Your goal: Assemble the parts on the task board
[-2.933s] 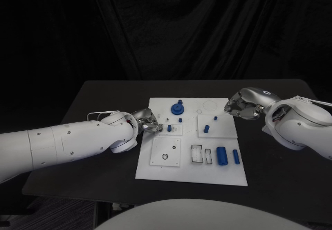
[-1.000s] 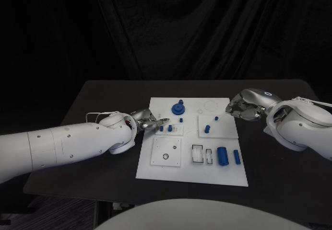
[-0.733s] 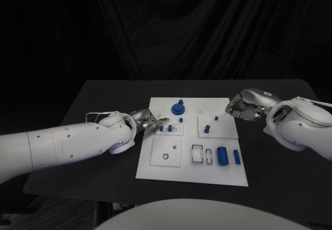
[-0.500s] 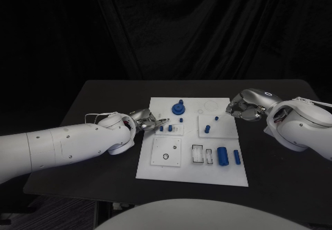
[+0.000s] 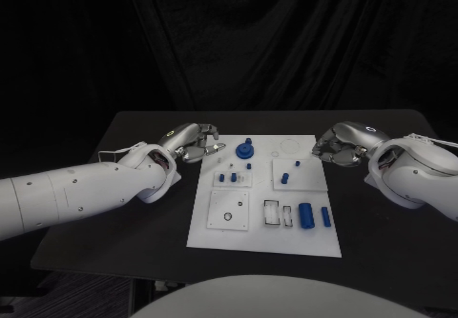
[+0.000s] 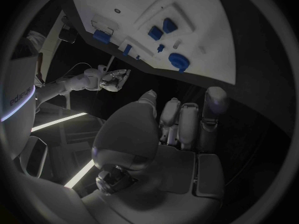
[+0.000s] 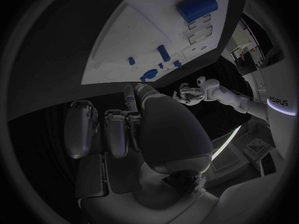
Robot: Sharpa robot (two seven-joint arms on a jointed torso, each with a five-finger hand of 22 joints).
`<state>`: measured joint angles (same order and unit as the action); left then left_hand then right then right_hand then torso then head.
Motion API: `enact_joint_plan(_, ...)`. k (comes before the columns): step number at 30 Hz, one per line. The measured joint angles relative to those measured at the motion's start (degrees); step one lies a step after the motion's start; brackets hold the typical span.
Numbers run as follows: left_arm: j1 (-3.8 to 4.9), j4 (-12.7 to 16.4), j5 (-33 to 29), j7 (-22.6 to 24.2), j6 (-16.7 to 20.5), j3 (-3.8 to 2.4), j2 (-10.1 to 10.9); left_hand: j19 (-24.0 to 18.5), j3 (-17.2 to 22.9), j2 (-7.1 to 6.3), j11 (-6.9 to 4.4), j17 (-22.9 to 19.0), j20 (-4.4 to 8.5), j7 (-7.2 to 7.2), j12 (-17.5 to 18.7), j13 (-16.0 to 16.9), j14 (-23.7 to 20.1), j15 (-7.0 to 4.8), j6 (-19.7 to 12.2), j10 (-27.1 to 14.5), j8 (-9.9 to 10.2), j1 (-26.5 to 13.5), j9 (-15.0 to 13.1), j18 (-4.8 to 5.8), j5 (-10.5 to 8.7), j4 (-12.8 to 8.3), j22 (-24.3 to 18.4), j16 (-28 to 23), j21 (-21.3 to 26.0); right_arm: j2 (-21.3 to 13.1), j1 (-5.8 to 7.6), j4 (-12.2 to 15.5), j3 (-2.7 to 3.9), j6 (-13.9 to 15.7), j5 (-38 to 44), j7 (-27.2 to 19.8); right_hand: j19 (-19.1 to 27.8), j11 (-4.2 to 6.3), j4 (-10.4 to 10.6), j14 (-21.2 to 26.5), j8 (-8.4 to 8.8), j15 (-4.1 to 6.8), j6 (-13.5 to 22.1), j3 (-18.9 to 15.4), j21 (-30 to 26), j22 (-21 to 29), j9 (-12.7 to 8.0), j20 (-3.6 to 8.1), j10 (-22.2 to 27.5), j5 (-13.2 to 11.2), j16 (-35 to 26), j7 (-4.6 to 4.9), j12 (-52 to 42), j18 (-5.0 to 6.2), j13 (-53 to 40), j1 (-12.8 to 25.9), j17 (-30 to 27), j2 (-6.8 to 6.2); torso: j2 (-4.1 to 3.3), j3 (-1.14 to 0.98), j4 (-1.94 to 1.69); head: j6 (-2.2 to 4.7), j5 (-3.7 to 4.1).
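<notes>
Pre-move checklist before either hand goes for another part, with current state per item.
1. Left hand empty: ok, holds nothing, sits off the task board's far-left corner.
2. Right hand empty: cannot tell, fingers curled in.
3. Two small pegs standing upright in their plate: ok.
4. Large blue cylinder free to pick: ok, lying untouched.
5. Round blue part seated: cannot tell.

1. You have one white task board (image 5: 263, 238) lying on one black table (image 5: 143, 126).
2. You can count about eight blue parts on the board: one round part with a knob (image 5: 246, 150), two short pegs side by side (image 5: 227, 177), two tiny pegs (image 5: 297, 163), one upright peg (image 5: 285, 177), one thick cylinder (image 5: 306, 215) and one thin cylinder (image 5: 325, 216).
3. You have two hands: the left hand (image 5: 196, 142) and the right hand (image 5: 338, 150).
</notes>
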<state>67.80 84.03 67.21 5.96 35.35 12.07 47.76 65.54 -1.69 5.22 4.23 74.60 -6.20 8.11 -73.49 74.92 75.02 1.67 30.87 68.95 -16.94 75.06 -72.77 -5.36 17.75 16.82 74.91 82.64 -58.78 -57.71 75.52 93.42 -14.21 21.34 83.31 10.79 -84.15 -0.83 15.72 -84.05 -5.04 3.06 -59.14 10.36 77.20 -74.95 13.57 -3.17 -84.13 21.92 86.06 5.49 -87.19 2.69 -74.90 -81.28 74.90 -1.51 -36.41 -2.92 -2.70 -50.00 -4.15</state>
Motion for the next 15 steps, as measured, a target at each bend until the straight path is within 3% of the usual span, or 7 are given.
enact_joint_plan(1, 0.39, -0.62, 0.0, 1.74, -0.04, -0.02, -0.29, -4.4, 0.53, 0.21, 0.55, -1.72, -0.42, 0.17, 5.61, -0.01, -5.75, 0.57, -1.15, -7.39, -0.21, 1.22, 0.45, -0.4, -0.6, -0.12, 0.0, -3.04, 4.27, 0.0, 0.0, -0.02, 0.0, 0.05, 0.0, -0.02, 0.0, 0.0, 0.0, 0.0, 0.0, 0.0, 0.0, 0.0, 0.0, 0.0, 0.0, 0.0, 0.0, 0.0, 0.0, 0.0, 0.0, 0.0, 0.0, 0.0, 0.0, 0.0, 0.0, 0.01, -0.01, 0.0, -0.06)
enact_joint_plan(3, 1.03, -2.42, 0.0, 5.62, -0.49, -0.03, -1.3, -17.29, 1.99, -0.15, 2.57, -14.93, -1.71, -0.35, 23.51, -2.9, -27.99, 2.39, -3.45, -29.97, 0.78, 4.73, 4.65, -1.3, -1.27, 0.07, 0.01, -16.77, 17.27, 0.08, 0.0, -0.09, 0.0, 0.14, 0.0, -0.07, 0.0, 0.0, 0.0, 0.0, 0.0, 0.0, 0.0, 0.0, 0.0, 0.0, 0.0, 0.0, 0.0, 0.0, 0.0, 0.0, 0.0, 0.0, 0.0, 0.0, 0.0, 0.0, 0.01, 0.04, -0.04, 0.0, -0.19)
enact_joint_plan(5, 1.31, -4.11, 0.01, 8.56, -1.2, -0.01, -2.46, -19.43, 3.49, -0.66, 3.29, -19.69, -2.24, -0.08, 31.33, -7.53, -32.22, 3.05, -3.68, -36.21, 0.82, 7.81, 9.29, -1.81, -1.95, -0.05, 0.04, -21.32, 20.42, 0.21, 0.0, -0.16, 0.0, 0.22, 0.0, -0.11, 0.0, 0.0, 0.0, 0.0, 0.0, 0.0, 0.0, 0.0, 0.0, 0.0, 0.0, 0.0, 0.0, 0.0, 0.0, 0.0, 0.0, 0.0, 0.0, 0.0, 0.0, 0.0, 0.03, 0.04, -0.05, 0.0, -0.33)
enact_joint_plan(7, 1.49, -6.22, 0.32, 11.26, -2.28, 0.04, -4.19, -16.5, 5.02, -1.42, 3.75, -21.6, -2.66, 0.2, 36.2, -11.79, -31.18, 3.33, -3.95, -38.64, 1.45, 10.81, 12.47, -2.2, -4.06, -0.07, 0.04, -22.37, 18.37, 0.28, 0.0, -0.19, 0.0, 0.31, 0.0, -0.17, 0.0, 0.0, 0.0, 0.0, 0.0, 0.0, 0.0, 0.0, 0.0, 0.0, 0.0, 0.0, 0.0, 0.0, 0.0, 0.0, 0.0, 0.0, 0.0, 0.0, 0.0, 0.0, 0.04, 0.02, -0.02, 0.0, -0.51)
enact_joint_plan(8, 1.54, -7.13, 0.67, 12.16, -2.77, 0.04, -5.0, -8.86, 5.73, -2.5, 3.7, -21.06, -2.52, -0.07, 39.65, -15.41, -25.46, 2.7, -2.93, -39.76, 2.12, 12.33, 15.26, -2.21, -5.84, -0.3, 0.04, -20.37, 10.69, 0.3, 0.0, -0.19, 0.0, 0.33, 0.0, -0.2, 0.0, 0.0, 0.0, 0.0, 0.0, 0.0, 0.0, 0.0, 0.0, 0.01, 0.0, 0.0, 0.0, 0.0, 0.0, 0.0, 0.0, 0.0, 0.0, 0.0, 0.0, 0.0, 0.05, 0.01, 0.02, 0.0, -0.54)
enact_joint_plan(11, 1.65, -9.9, 3.22, 13.96, -4.41, 0.05, -7.7, 5.63, 5.89, -5.15, 0.73, -15.71, -0.94, -2.19, 45.12, -25.36, -9.77, -0.63, 1.28, -36.85, 5.04, 13.39, 24.3, -1.17, -9.35, -0.52, 0.04, -14.25, -4.05, 0.29, -0.07, -0.24, 0.0, 0.38, 0.0, -0.28, 0.0, 0.0, 0.0, 0.0, 0.0, 0.0, 0.0, 0.0, 0.0, 0.01, 0.0, 0.0, 0.0, 0.0, 0.0, 0.0, 0.0, 0.0, 0.0, 0.0, 0.0, 0.0, 0.04, -0.02, 0.09, 0.0, -0.45)
enact_joint_plan(15, 1.63, -13.0, 7.98, 14.89, -6.03, 0.05, -10.91, 11.72, 7.4, -8.32, -1.36, -12.37, 0.66, -7.48, 48.67, -36.27, -2.07, -2.58, 7.01, -33.09, 9.57, 16.56, 34.66, 0.15, -7.88, -0.91, 0.04, -11.06, -10.37, 0.22, -0.19, -0.32, 0.0, 0.4, 0.0, -0.36, 0.0, 0.0, 0.0, 0.0, 0.0, 0.0, -0.21, 0.0, 0.0, 0.01, 0.0, 0.0, 0.0, 0.0, 0.0, -0.21, 0.0, 0.0, 0.0, 0.0, 0.0, 0.0, -0.08, 0.01, 0.02, 0.0, 0.12)
